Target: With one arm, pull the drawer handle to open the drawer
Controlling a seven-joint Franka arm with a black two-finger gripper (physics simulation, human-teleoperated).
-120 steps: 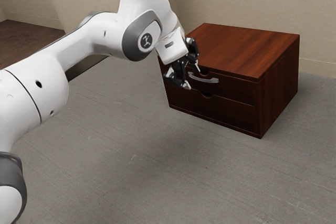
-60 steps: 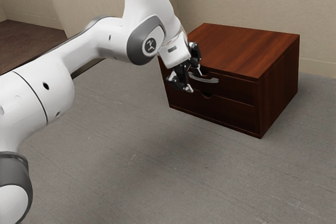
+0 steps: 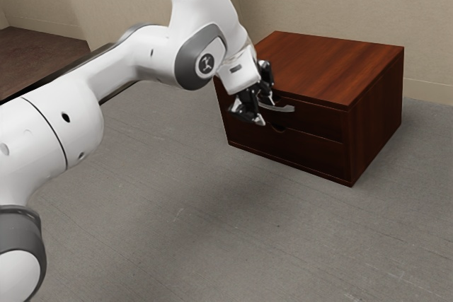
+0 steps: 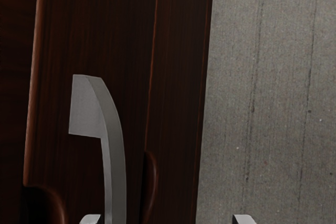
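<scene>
ARM CLOSES ON DRAWER: Over the past second the white arm (image 3: 141,68) has swung closer to the dark wooden cabinet (image 3: 333,61). Its black pincer (image 3: 256,105) has gone from a spot short of the drawer front to the near end of the grey handle (image 3: 278,107). The cabinet stands on the grey floor (image 3: 212,217), at about two o'clock from the middle of the exterior view, and has not moved. Its top drawer (image 3: 318,119) looks shut, flush with the front as before. The pincer is spread wide and grips nothing. In the wrist view its two fingertips (image 4: 240,220) stand far apart, and the handle runs up between them, just beside one and well apart from the other. In the exterior view the rest of the handle extends toward three o'clock from the pincer.
</scene>
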